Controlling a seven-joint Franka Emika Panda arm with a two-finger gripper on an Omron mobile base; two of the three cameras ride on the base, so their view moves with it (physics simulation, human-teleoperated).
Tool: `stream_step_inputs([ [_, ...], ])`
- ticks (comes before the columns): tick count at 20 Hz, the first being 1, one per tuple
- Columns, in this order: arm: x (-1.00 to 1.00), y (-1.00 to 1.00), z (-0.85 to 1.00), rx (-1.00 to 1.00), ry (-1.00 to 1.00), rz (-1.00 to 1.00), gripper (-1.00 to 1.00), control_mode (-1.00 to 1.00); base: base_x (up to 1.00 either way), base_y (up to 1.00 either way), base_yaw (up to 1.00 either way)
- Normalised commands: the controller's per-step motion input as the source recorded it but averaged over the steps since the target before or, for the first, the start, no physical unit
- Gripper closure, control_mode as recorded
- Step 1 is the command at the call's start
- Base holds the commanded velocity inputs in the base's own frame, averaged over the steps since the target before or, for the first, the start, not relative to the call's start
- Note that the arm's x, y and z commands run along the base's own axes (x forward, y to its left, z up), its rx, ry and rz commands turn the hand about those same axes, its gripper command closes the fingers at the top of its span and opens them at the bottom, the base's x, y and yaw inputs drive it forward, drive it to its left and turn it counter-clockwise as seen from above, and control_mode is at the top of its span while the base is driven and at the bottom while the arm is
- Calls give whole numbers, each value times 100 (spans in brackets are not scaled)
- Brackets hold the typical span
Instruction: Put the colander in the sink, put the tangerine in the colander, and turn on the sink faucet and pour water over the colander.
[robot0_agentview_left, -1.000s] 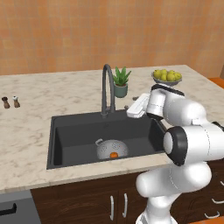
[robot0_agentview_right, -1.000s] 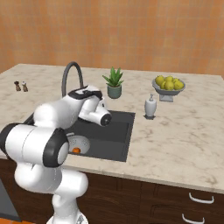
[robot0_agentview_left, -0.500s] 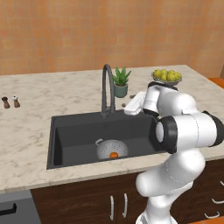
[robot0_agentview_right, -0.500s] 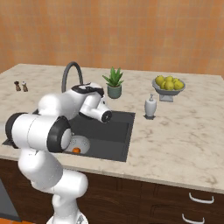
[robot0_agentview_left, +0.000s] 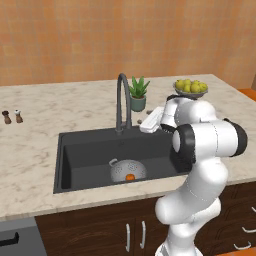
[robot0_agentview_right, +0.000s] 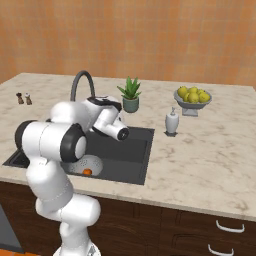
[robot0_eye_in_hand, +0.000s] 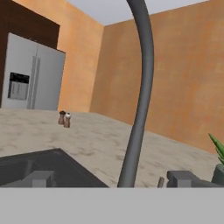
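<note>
One colander (robot0_agentview_left: 128, 170) is seen on the floor of the black sink (robot0_agentview_left: 90, 145), with one tangerine (robot0_agentview_left: 129, 176) lying inside it. One gooseneck sink faucet (robot0_agentview_left: 121, 102) rises at the sink's far rim. The gripper (robot0_agentview_left: 142, 125) is held just right of the faucet base; its fingertips (robot0_eye_in_hand: 42, 178) are spread wide apart with the spout between them, and nothing is grasped. One potted plant (robot0_agentview_left: 138, 94), one fruit bowl (robot0_agentview_left: 190, 88), one soap dispenser (robot0_agentview_right: 172, 121) and two shakers (robot0_agentview_left: 11, 116) are counted on the counter (robot0_agentview_left: 35, 150).
</note>
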Motion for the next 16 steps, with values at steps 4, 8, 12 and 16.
stream_step_inputs([
  [4,30,2,-12,0,0,0,-100,-100,0,0,0],
  [8,34,10,-8,0,0,0,-100,-100,0,0,0],
  [12,35,8,-9,0,0,0,-100,-100,0,0,0],
  [16,30,5,-17,0,0,0,-100,-100,0,0,0],
])
